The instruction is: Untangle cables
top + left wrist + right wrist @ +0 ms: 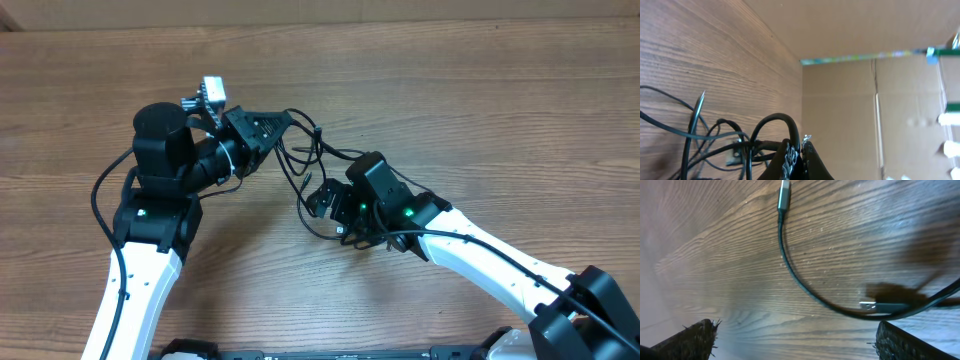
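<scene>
Left hand (796,152) is clenched on a loop of the cables (771,117), strands pinched between its fingers. The rest of the tangle trails off against the tabletop (700,45). Right hand (795,329) is released, fingers wide apart, close above the wood, gripping nothing. Under it one cable curves past, with a silvery plug (784,195) at its end and a second plug (867,306) nearby. Overhead: the cables sit between both hands, mid-tabletop, away from all edges.
</scene>
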Tool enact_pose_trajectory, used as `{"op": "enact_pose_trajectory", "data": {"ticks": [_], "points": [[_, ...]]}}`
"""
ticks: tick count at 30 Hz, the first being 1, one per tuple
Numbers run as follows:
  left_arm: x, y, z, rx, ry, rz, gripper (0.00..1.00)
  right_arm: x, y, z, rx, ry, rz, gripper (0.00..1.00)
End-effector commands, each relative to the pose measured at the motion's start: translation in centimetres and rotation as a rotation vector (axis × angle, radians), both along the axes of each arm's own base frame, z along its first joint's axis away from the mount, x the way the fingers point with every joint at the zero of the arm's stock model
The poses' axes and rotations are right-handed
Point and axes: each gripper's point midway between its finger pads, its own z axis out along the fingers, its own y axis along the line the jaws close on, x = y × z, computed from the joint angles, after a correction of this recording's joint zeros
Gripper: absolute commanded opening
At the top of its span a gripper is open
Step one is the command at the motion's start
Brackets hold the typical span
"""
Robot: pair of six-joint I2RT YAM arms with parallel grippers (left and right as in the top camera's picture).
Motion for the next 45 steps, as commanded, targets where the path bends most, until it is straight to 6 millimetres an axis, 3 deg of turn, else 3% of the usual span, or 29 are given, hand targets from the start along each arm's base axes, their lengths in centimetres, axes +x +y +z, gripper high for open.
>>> {"op": "enact_pose_trajectory", "data": {"ticks": [1, 7, 11, 15, 18, 22, 28, 31, 35, 41, 45], "points": [[-0.4, -0.2, 2.3, 0.066, -0.178, -0.065, 0.04, -0.3, -1.6, -1.7, -0.118, -0.048, 0.070, 1.00], [0.0, -0.3, 4.0, 0.105, -0.320, -0.075, 0.04, -3.9, 0.7, -1.1, -0.013, -0.035, 0.404, 1.00], [0.2, -0.3, 5.7, 0.099, -0.406, -0.069, 0.04, -5.1, 0.0, -1.7, -0.037, 0.012, 0.431, 1.00], [-0.3, -0.7, 5.5, 0.153, -0.470, -0.118, 0.04, -4.7, 0.3, -1.1, -0.023, -0.013, 0.430, 1.00], [-1.3, -1.3, 4.4, 0.219, -0.522, -0.205, 0.08, -4.4, 0.5, 0.4, -0.006, -0.064, 0.445, 1.00], [-2.3, -1.6, 2.4, 0.285, -0.527, -0.288, 0.05, -4.7, 0.3, 4.3, 0.010, -0.214, 0.536, 1.00], [-3.0, -1.6, 0.5, 0.355, -0.520, -0.335, 0.05, -5.8, -2.0, 10.0, -0.044, -0.487, 0.655, 1.00], [-3.2, -1.7, 0.1, 0.350, -0.502, -0.346, 0.05, -5.0, -3.7, 12.0, -0.135, -0.620, 0.629, 1.00], [-4.3, -2.3, 0.4, 0.317, -0.525, -0.411, 0.06, -2.4, -5.3, 13.9, -0.299, -0.798, 0.599, 1.00], [-6.5, -3.3, 1.3, 0.220, -0.555, -0.532, 0.10, 0.5, -4.2, 13.7, -0.418, -0.933, 0.678, 1.00], [-8.1, -3.8, 2.0, 0.154, -0.574, -0.611, 0.12, 4.3, -4.2, 13.4, -0.550, -0.996, 0.608, 1.00]]}}
